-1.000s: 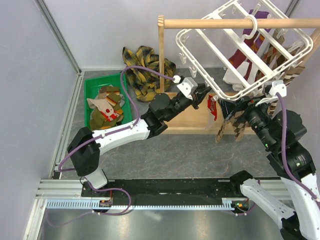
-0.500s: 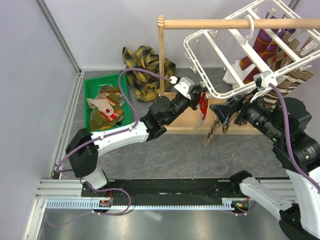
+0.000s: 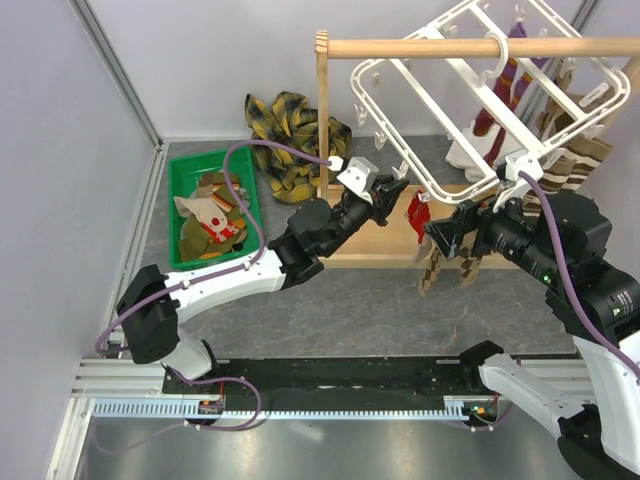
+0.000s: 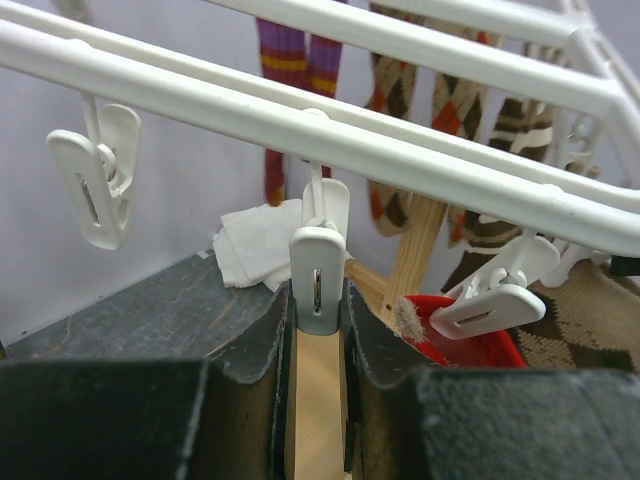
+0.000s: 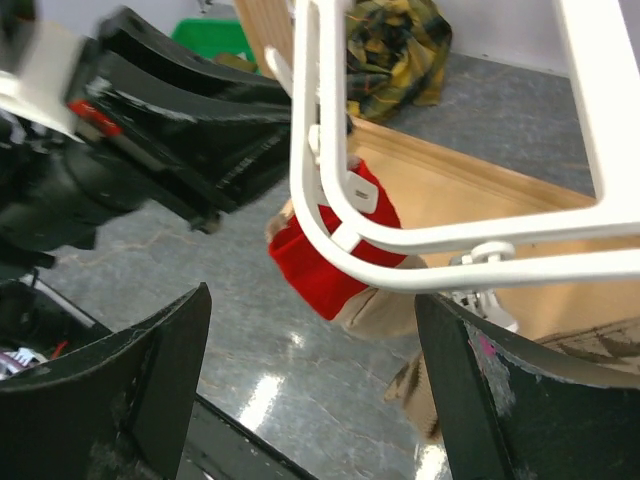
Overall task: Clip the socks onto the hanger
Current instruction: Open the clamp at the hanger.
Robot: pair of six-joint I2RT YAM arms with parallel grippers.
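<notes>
Left wrist view: we saw the left pincer (image 4: 318, 300) nearly closed, its two black fingers (image 4: 255, 345) pressed against either side of one white clip (image 4: 318, 265).
Gripped clip: it dangled upright from a thick bar of the hanger (image 4: 200, 98).
Other clips: a free clip (image 4: 95, 175) hung on the same bar to the left, touching nothing; a tilted clip (image 4: 490, 305) sat to the right, holding a red cuff.
Red-cuffed sock (image 4: 470, 350): it hung below the hanger's near corner, its pale leg trailing down in the top external view. The white clip at that corner held it.
Right wrist view: the right pincer (image 5: 310, 300) stood wide open and gripped nothing. The hanger's rounded corner and the red cuff lay beyond the gap, apart from both fingers.
Hanger position: it hung by its hook from the wooden rod (image 3: 420, 47), tilted, its near corner low between the two pincers.
Hung socks (image 4: 285, 55): striped and argyle ones dangled from the hanger's far side.
Green bin (image 3: 205, 158): it sat on the table (image 3: 380, 310) at the left and held loose socks (image 3: 212, 212).
Plaid cloth (image 3: 285, 125): we saw it heaped behind the bin, beside the rack's post.
</notes>
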